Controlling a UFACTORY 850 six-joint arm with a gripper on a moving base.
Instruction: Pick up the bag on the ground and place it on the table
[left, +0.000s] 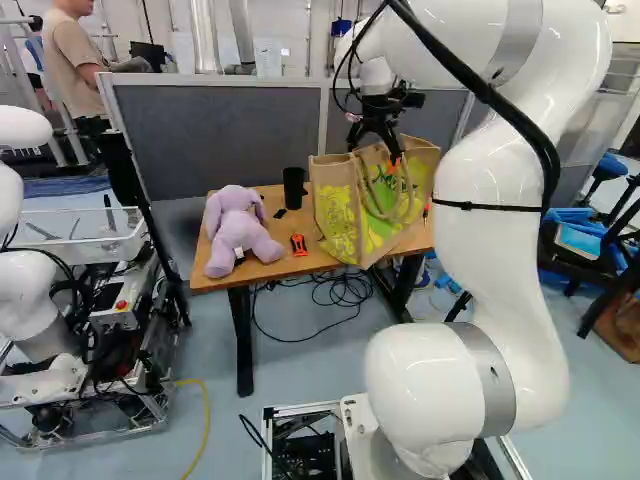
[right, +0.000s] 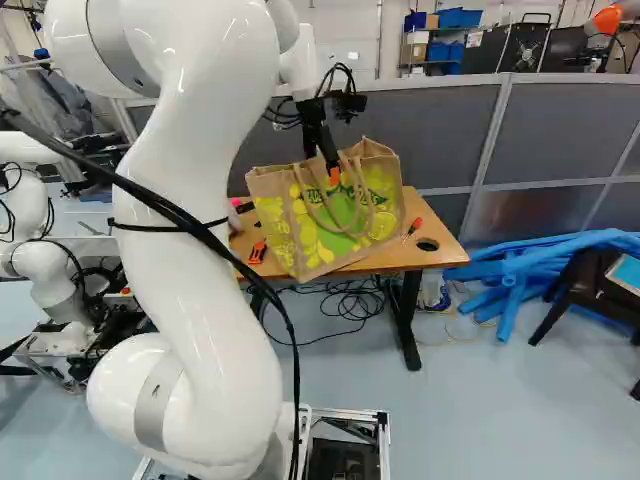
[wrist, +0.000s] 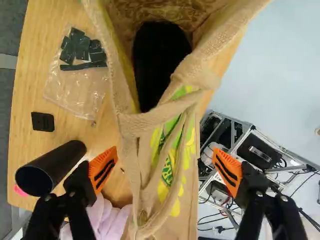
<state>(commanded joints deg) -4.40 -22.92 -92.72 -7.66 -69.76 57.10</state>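
Observation:
The tan jute bag with green and yellow print stands on the wooden table, leaning a little. My gripper is at the bag's top edge. In the right base view the bag reaches over the table's near edge. In the wrist view my gripper stands open, its orange pads wide apart on either side of the bag's handles, touching neither. The bag's mouth gapes ahead of the fingers, with a black thing inside.
On the table are a purple plush toy, a black cup, an orange-black tool, a screwdriver and a plastic bag of dark pieces. Another robot stands at the left. Grey partitions rise behind the table.

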